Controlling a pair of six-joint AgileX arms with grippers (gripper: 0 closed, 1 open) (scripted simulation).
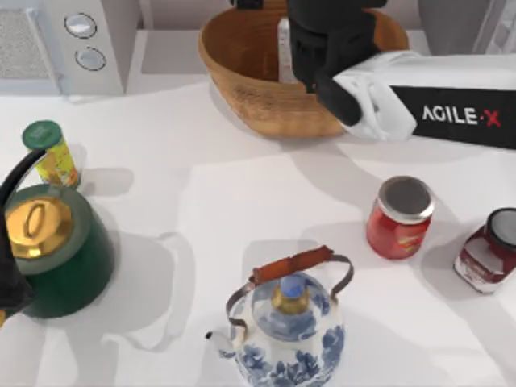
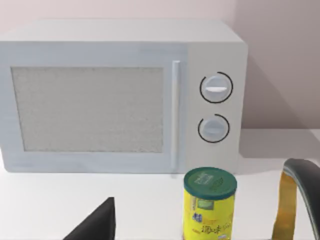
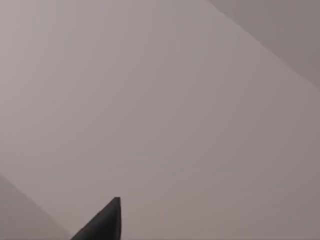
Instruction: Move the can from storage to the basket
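Note:
The wicker basket stands at the back middle of the table. Inside it, a slim silver can stands upright, mostly hidden by my right gripper, which hangs over the basket just to the can's right. The right wrist view faces a bare wall, with one dark fingertip set wide to one side and nothing beside it, so the gripper is open. The grey storage cabinet is at the back right. My left arm is parked at the left edge, and its fingertip also sits wide.
A white microwave fills the back left, with a yellow tin in front of it. A green kettle is at the left, a blue-and-white teapot at the front, and a red jar and a second jar at the right.

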